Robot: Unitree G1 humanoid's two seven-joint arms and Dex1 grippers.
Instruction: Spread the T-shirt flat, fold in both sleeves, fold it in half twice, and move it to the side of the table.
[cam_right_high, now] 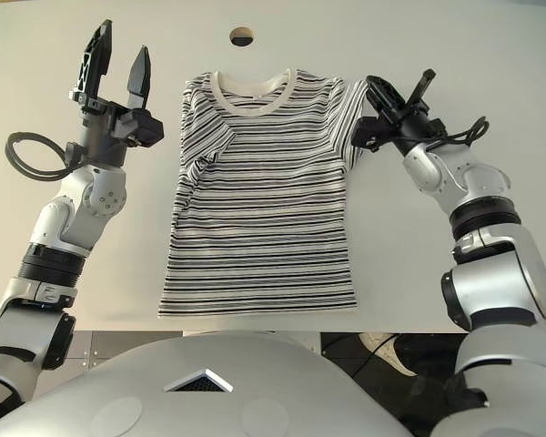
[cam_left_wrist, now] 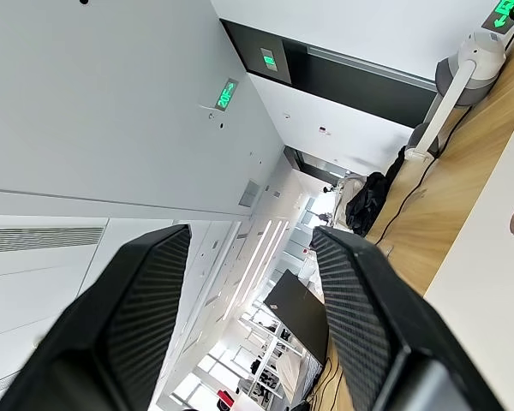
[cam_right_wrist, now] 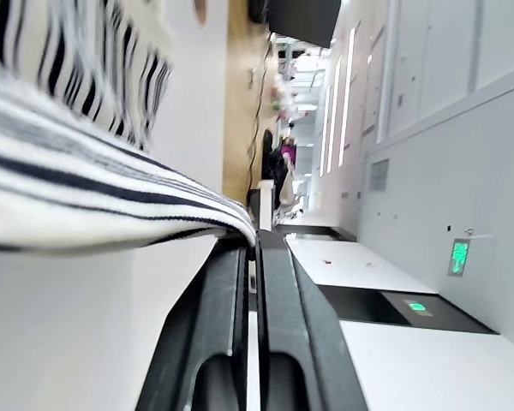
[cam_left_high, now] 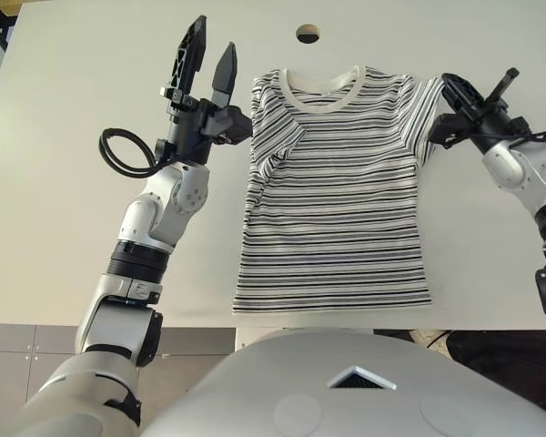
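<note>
Here, item one: the T-shirt (cam_left_high: 332,191), dark stripes on white with a pale ribbed collar. It lies on the table (cam_left_high: 64,137), collar toward the far edge and hem close to the near edge in front of me. The body lies flat, apart from a few slanting creases below the collar on my left side. Its left sleeve (cam_left_high: 275,123) is folded in over the chest, so that side runs fairly straight. Its right sleeve (cam_left_high: 428,109) sticks out sideways.

Item two: my right gripper (cam_right_wrist: 250,250), low over the table at the outer edge of the right sleeve. The fingers are pressed close together with striped cloth lying over their tips. As far as the wrist view tells, they are pinching the right sleeve.

Item three: my left gripper (cam_left_high: 214,36), just beside the T-shirt's left shoulder and apart from the cloth. It is raised off the table and points up and away from me. The fingers are about half open with nothing between them.

Item four: the table, white and plain, with a round hole (cam_left_high: 308,34) just beyond the collar.
</note>
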